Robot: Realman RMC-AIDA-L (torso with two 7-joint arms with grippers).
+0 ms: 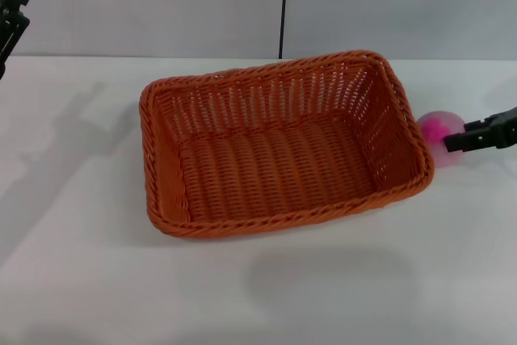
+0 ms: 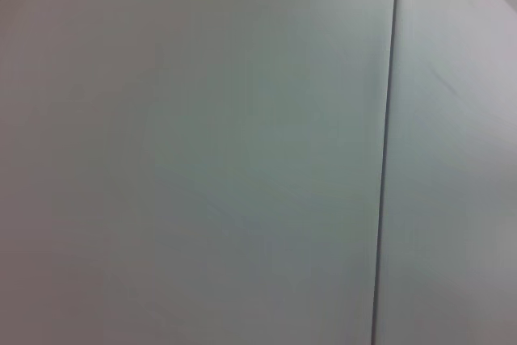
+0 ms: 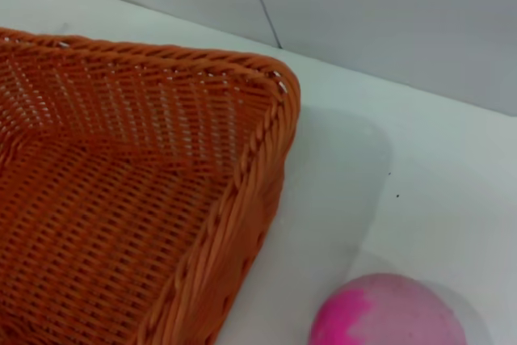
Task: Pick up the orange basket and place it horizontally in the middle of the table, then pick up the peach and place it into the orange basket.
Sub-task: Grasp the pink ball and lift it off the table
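While the orange basket sits mid-bench, our right gripper hovers at the peach; can't tell its opening.

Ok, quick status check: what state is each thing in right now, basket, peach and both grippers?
orange basket: upright on the table, mid-table, long side across, empty.
peach: on the table beside the basket's right end, outside it.
right gripper: at the peach, grip not discernible.
left gripper: raised at far left, away from everything.
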